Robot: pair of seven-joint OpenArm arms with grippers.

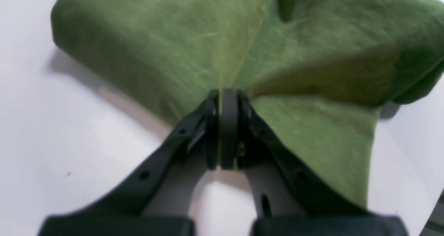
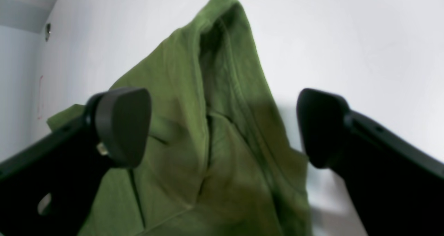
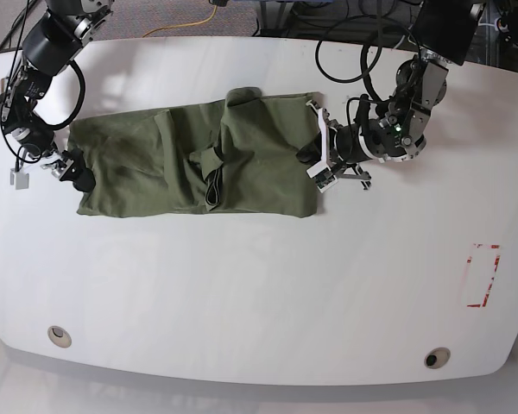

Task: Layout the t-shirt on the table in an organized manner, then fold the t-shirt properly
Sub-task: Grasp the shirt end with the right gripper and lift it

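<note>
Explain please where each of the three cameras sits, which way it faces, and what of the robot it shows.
Left wrist: sits behind the left hand, facing along it; shut on the t-shirt.
Right wrist: sits behind the right hand, facing the t-shirt's far end; its fingers stand open.
Base: looks straight down on the table; both arms show.
Shared: every view shows the green t-shirt on the white table.

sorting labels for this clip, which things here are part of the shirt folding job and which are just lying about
Part of the job:
- t-shirt, spread across the table
- left pincer, shut on the t-shirt's edge
- right pincer, open at the other end

Just lying about:
- red dashed rectangle
- two grommet holes
- cables along the far edge
</note>
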